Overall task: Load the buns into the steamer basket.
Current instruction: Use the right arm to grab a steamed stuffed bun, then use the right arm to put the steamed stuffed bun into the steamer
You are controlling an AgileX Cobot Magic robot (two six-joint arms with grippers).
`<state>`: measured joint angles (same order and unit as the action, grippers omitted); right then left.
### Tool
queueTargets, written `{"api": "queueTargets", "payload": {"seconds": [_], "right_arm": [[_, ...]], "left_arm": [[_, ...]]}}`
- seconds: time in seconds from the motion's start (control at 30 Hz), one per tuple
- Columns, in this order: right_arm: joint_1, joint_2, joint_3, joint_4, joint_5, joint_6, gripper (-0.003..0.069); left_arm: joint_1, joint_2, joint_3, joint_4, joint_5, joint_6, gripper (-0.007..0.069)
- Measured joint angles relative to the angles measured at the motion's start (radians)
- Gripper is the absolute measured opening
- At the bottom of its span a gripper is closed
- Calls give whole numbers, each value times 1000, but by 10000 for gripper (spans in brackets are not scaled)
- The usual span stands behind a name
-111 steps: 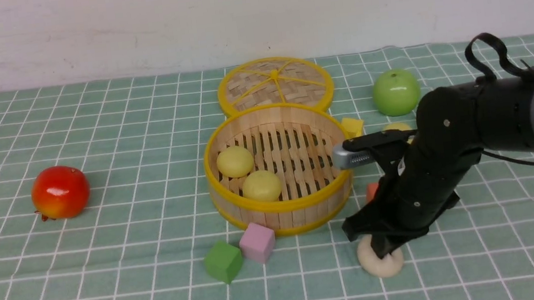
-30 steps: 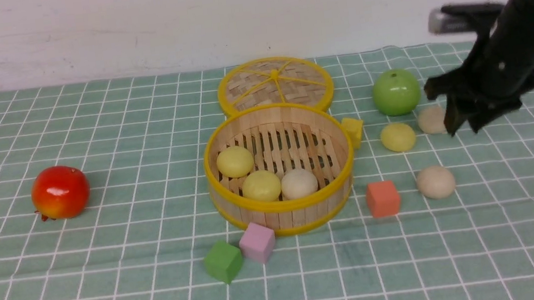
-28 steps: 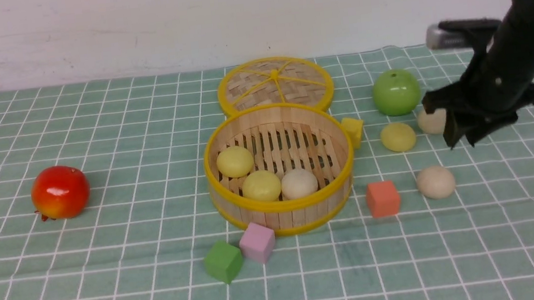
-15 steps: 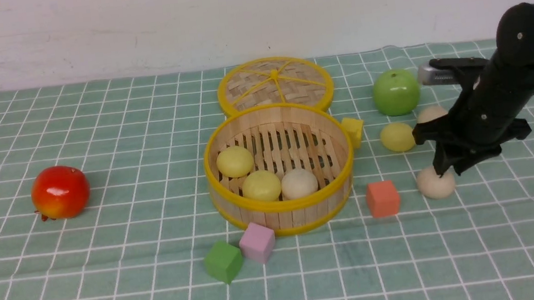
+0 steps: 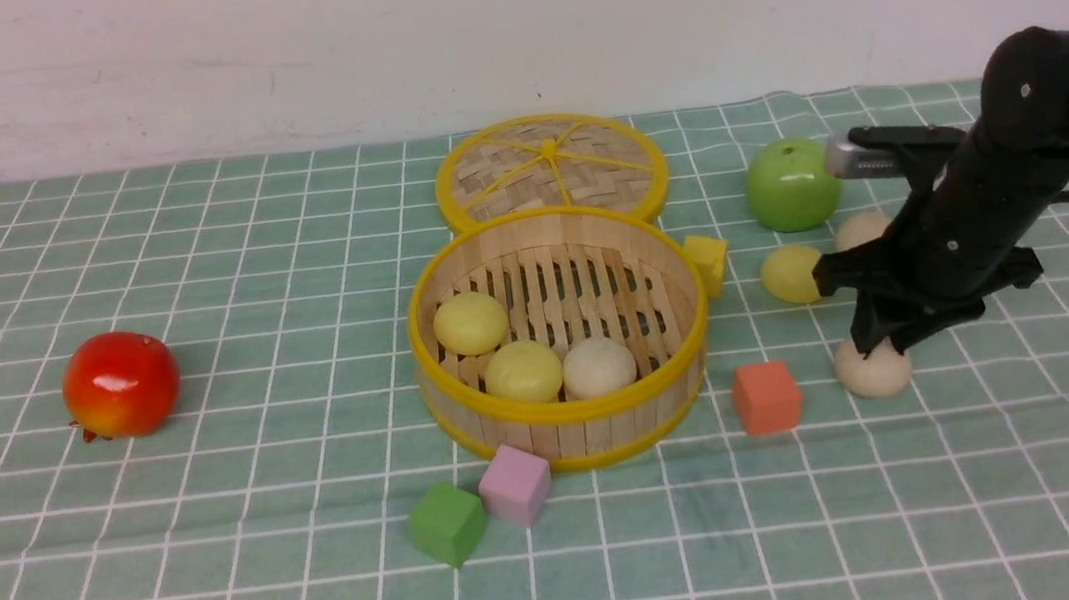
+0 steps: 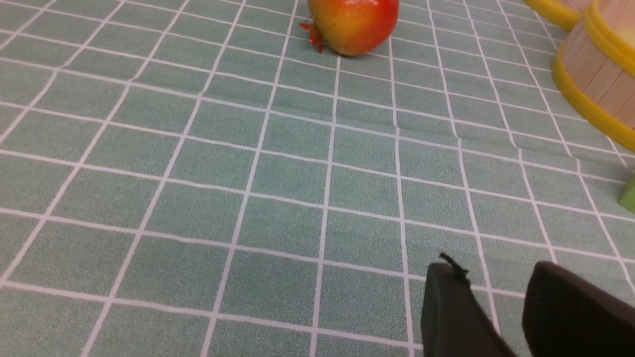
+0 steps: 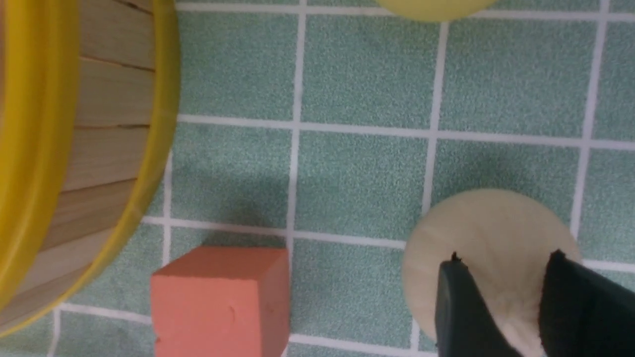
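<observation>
A plain pale wall backs a table under a green checked cloth (image 5: pixel 219 537). The basket (image 5: pixel 567 407) stands at centre, its lid (image 5: pixel 549 165) lying flat just beyond it.

Buns: three lie inside the basket, two yellow (image 5: pixel 470 322) (image 5: pixel 522 371) and one white (image 5: pixel 599 366). Three remain on the cloth to its right: a yellow bun (image 5: pixel 788 274), a far beige bun (image 5: pixel 861 229) by the green apple (image 5: pixel 791 184), and a near beige bun (image 5: pixel 873 372) beside the orange cube (image 5: pixel 766 396).

Right gripper (image 5: pixel 886 340): poised over the near beige bun, jaws apart, tips above its crown. The gap looks narrower than the bun. Contact cannot be confirmed.

Left gripper (image 6: pixel 491 270): jaws apart, nothing between them, over bare cloth well clear of the work.

Handling, by judgement: the bun appears light, smooth-skinned and possibly yielding, so a pinch on the crown would likely slide off. Take hold low on opposite flanks, across the widest part, with moderate force.

Orientation: the bun sits dome up, flat base down. It is round in plan with no long axis, so any jaw heading serves.
</observation>
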<state>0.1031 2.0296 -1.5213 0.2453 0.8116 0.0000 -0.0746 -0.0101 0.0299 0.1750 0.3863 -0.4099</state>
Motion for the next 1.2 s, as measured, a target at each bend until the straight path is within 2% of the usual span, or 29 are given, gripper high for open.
{"api": "queueTargets", "payload": {"seconds": [0.13,0.3,0.37,0.6,0.7,0.9,1.03,1.2], "right_arm": [[0,11,0,0,-5,0,215],[0,10,-1,0,5,0,30],[0,5,-7,-10,22,0,3],[14,-27,-118,-1,91,0,3],[54,-35,-189,21,94,0,3],[219,-23,-259,45,22,-5,3],[269,27,-260,46,-38,-5,3],[277,92,-260,41,-45,15,5]], "left_arm": [[0,0,0,0,0,0,226],[0,0,0,0,0,0,228],[0,0,0,0,0,0,228],[0,0,0,0,0,0,234],[0,0,0,0,0,0,236],[0,0,0,1,0,0,237],[0,0,0,1,0,0,237],[0,0,0,1,0,0,238]]}}
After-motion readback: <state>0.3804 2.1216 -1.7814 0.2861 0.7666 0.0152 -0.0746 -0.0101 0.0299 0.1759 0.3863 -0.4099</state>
